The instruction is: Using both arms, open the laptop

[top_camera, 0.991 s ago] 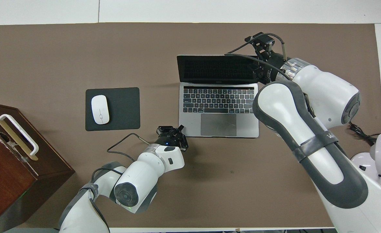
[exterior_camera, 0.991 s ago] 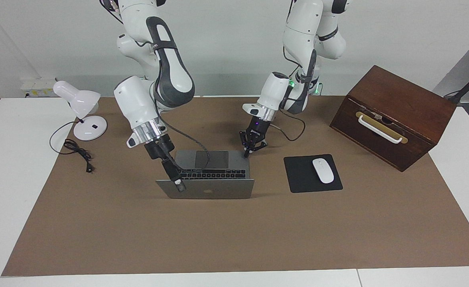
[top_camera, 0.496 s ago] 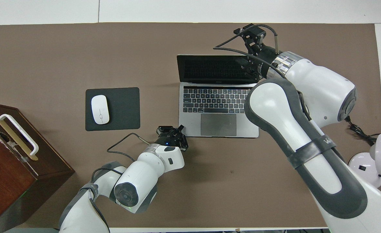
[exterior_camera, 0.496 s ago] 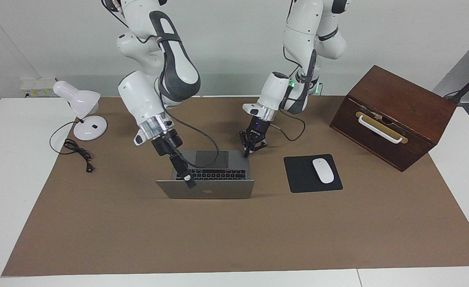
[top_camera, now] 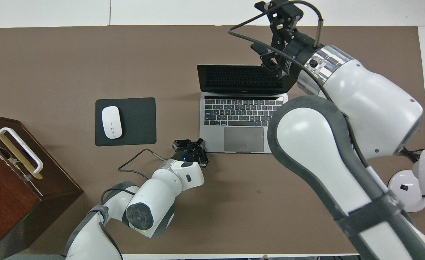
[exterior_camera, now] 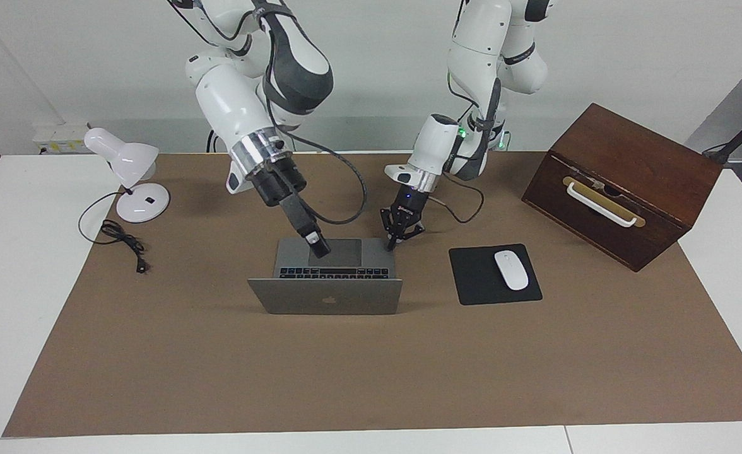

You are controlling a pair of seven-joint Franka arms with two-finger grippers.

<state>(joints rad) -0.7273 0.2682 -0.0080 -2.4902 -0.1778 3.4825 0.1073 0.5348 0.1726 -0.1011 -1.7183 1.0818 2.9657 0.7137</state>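
Right claw raised, left claw low

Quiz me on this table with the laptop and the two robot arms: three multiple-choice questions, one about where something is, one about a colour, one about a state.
1. Where does the white mouse lie?
A. On the black mouse pad
B. On the laptop's keyboard
C. On top of the wooden box

2. What colour is the handle on the wooden box?
A. Black
B. White
C. Red

3. In what state is the laptop?
A. Shut flat
B. Open, lid raised
C. Lying upside down

Answers:
1. A: the mouse sits on the pad, beside the laptop toward the left arm's end of the table.
2. B: a white bar runs across the box's front.
3. B: the keyboard and trackpad show; the lid stands up. The right hand is high above the lid's back edge, and the left hand is at the corner of the base.
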